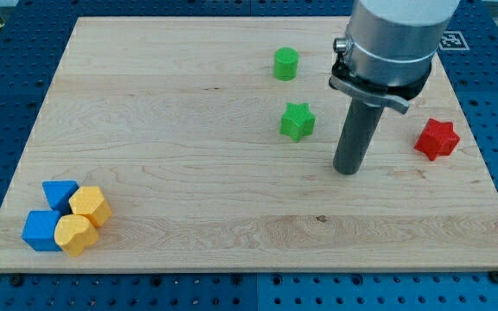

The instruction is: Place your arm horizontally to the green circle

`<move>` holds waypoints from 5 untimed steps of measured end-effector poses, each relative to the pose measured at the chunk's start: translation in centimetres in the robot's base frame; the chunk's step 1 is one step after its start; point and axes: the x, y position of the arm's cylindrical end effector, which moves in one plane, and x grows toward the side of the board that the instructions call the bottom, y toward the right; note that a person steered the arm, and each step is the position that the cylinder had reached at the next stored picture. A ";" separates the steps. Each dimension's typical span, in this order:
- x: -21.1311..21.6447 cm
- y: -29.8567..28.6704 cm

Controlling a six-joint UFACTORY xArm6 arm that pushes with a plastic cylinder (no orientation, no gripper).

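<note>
My tip (347, 169) right of green star (297, 121)

Pale wooden board (188, 173), blue perforated table (7, 95) around it

we see a pale wooden board (188, 173) with smooth, matt grain, matt plastic-looking blocks such as the green circle (286, 64), and our arm's brushed metal housing (396, 39).

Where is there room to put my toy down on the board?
The wide middle, between the blue and yellow blocks at bottom left and the green star, is bare. The top right is crowded: green circle, star, my tip, red star.
</note>
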 end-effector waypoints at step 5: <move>-18.1 2.5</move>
